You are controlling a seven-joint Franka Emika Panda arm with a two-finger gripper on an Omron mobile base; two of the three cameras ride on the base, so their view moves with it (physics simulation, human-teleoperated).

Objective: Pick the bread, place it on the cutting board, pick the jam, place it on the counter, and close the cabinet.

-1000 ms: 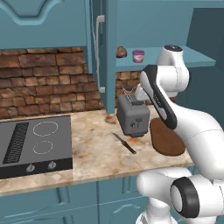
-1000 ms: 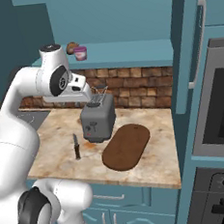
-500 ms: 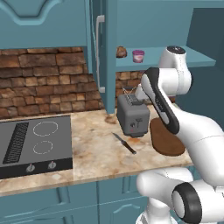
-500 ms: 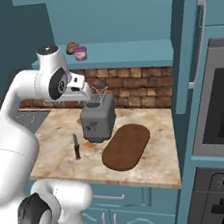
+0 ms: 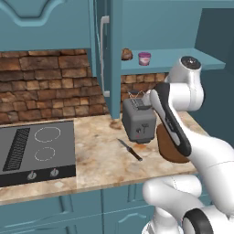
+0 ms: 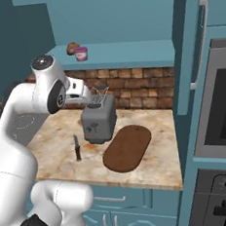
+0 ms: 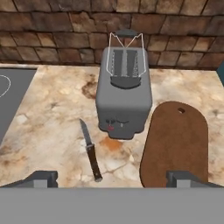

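Hand view: marbled counter; brick backsplash; cutting board bare

The white arm leans back from its base to a low elbow, then rises forward and up to the wrist so the forearm slopes away from the shoulder. The wrist tips the hand downward and forward. The gripper hangs in the air, touching nothing, with its jaws spread wide; the two dark fingertips stand far apart at either side of the hand view, nothing between them. In the left base view the hand itself is hidden behind the arm's own links
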